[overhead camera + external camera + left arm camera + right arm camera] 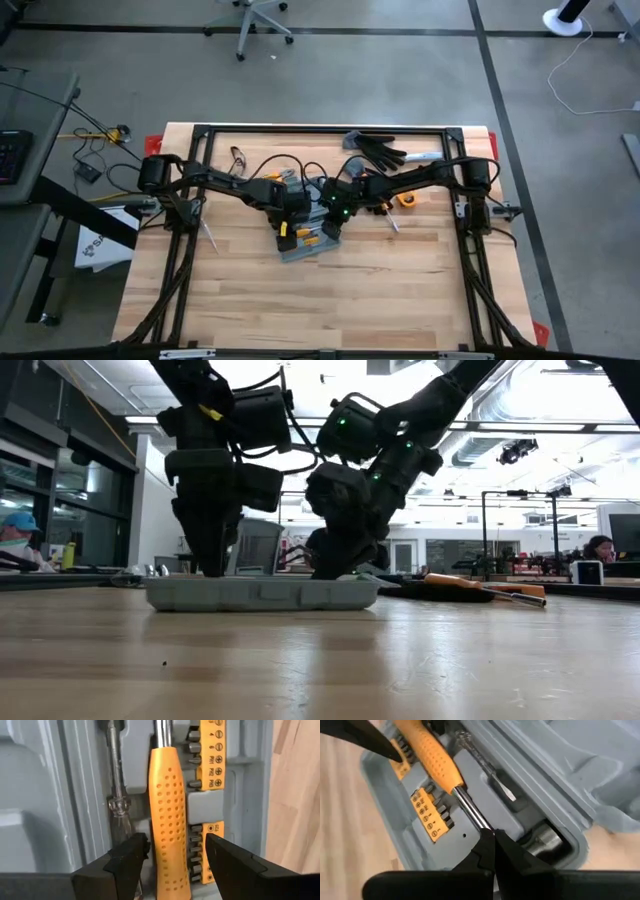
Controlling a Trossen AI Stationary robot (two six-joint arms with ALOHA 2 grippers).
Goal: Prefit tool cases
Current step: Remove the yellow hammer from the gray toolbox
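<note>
The grey-blue tool case [305, 243] lies open and flat on the wooden table, also seen in the low view [260, 592]. In its moulded tray lie an orange-handled tool [167, 815], a clear-handled screwdriver [119, 810] and orange bit holders [210, 755]. My left gripper [175, 852] hangs open over the case, with one finger on either side of the orange handle's free end. My right gripper [492, 840] is shut, its tips down on the tool's metal shaft. The high view shows both, the left gripper [290, 225] and the right gripper [335, 225]. My right gripper's shut fingertips [485, 845] rest on the bare metal shaft [476, 817] of the orange-handled tool, close to its metal head end. They come slanting down from above. The tool lies in its slot in the case tray.
Black work gloves [380, 150] lie at the table's far edge. A small orange tool [408, 200] and loose tools [392, 225] lie right of the case, and another loose tool [208, 232] lies left of it. Bare wood spreads along the near side [320, 310].
</note>
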